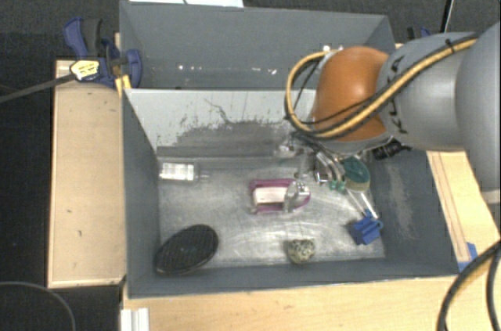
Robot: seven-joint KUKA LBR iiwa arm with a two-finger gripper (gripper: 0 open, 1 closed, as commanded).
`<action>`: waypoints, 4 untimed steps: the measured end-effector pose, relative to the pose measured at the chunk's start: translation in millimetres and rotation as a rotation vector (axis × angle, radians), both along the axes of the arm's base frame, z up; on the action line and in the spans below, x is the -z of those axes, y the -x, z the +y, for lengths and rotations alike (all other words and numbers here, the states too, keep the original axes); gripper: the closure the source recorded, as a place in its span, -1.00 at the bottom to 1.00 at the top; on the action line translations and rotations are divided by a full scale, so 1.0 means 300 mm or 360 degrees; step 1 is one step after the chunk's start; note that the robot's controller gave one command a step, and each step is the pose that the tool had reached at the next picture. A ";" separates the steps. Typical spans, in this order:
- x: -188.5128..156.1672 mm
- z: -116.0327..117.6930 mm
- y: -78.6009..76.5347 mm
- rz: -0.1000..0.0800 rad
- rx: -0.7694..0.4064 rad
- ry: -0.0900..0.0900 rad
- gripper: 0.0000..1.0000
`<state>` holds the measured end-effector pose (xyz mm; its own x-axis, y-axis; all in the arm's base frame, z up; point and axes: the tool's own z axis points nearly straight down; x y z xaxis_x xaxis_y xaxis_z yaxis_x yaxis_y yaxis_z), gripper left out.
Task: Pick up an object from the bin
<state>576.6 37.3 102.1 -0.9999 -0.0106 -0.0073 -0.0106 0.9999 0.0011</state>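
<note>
Bin of grey metal with six loose things, one of each kind. Well to the left of the purple and white box lies a small clear bottle. Below and left of the box is a black round disc, and below and right of it a mottled lump. The tool is low at the box's right end and appears to touch it. How far open the tool is cannot be told. Right of the box are a teal round piece and a clear stick with a blue end.
</note>
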 end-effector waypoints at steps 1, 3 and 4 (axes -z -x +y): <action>-0.043 -0.007 -0.012 0.0000 0.0252 -0.0001 -1.00; 0.081 0.075 0.056 -0.0013 0.0784 -0.0001 -1.00; 0.079 0.092 0.065 0.0010 0.0776 -0.0008 1.00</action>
<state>557.2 64.7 78.5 -0.8883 0.4592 0.0001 0.4592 0.8883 0.0047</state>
